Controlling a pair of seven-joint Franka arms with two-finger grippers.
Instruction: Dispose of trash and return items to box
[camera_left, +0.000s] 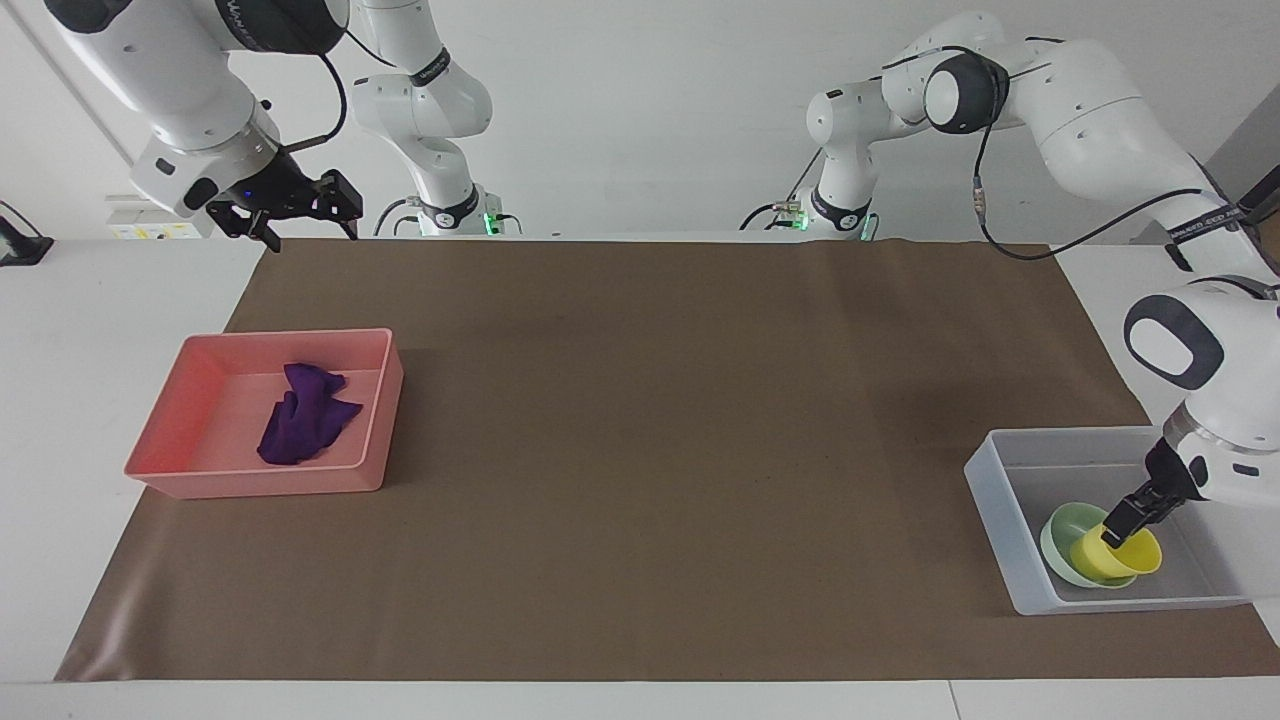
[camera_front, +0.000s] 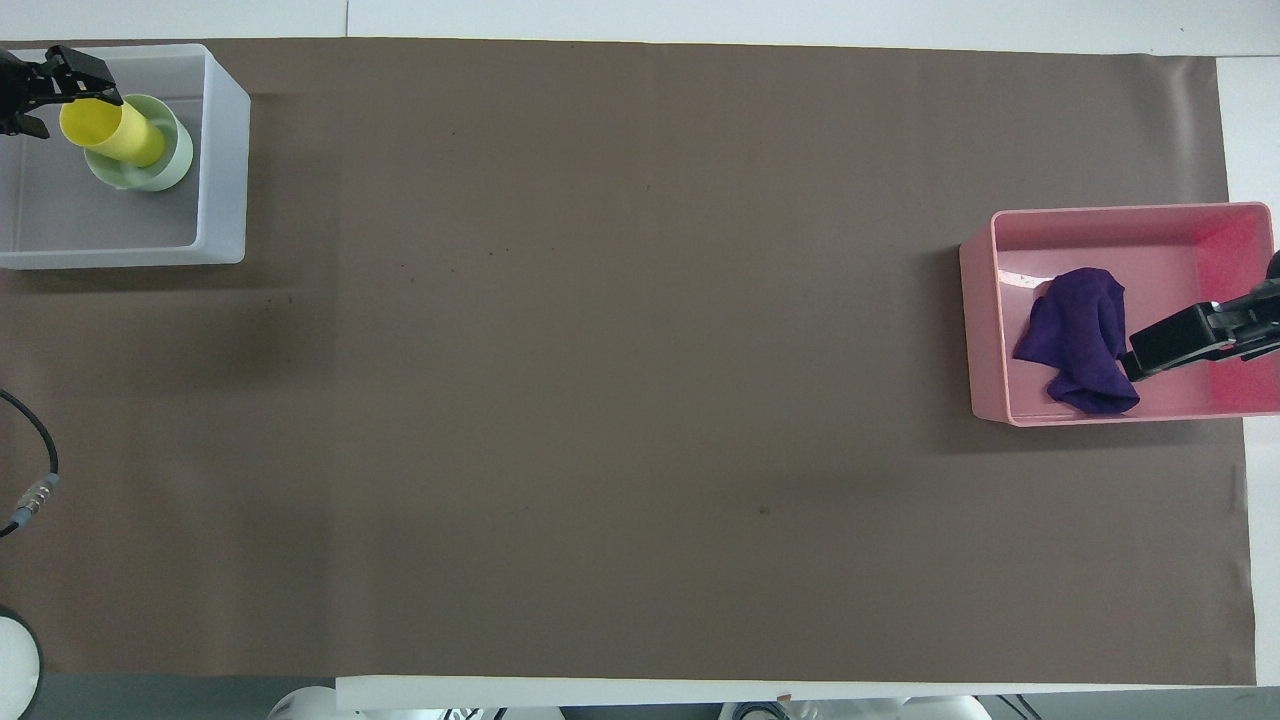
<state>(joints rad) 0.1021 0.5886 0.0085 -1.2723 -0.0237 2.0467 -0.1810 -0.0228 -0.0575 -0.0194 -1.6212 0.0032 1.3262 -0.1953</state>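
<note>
The yellow cup (camera_left: 1115, 555) sits tilted in the mint-green bowl (camera_left: 1060, 535) inside the translucent box (camera_left: 990, 500) at the left arm's end of the table. My left gripper (camera_left: 1125, 525) reaches down into the box and is opening at the cup's rim. In the overhead view the cup (camera_front: 115, 135) covers most of the bowl (camera_front: 170, 165) in the box (camera_front: 225, 170), with the left gripper (camera_front: 60, 95) at the rim. The purple cloth wad (camera_left: 305, 425) (camera_front: 1080, 335) lies in the salmon-pink tray (camera_left: 385, 400). My right gripper (camera_left: 310, 228) (camera_front: 1135, 360) waits open, raised high over the tray.
The pink tray (camera_front: 975, 330) stands at the right arm's end of the table. A brown mat (camera_left: 650, 450) covers the table between tray and box. The left arm's cable (camera_front: 35, 470) shows at the overhead view's edge.
</note>
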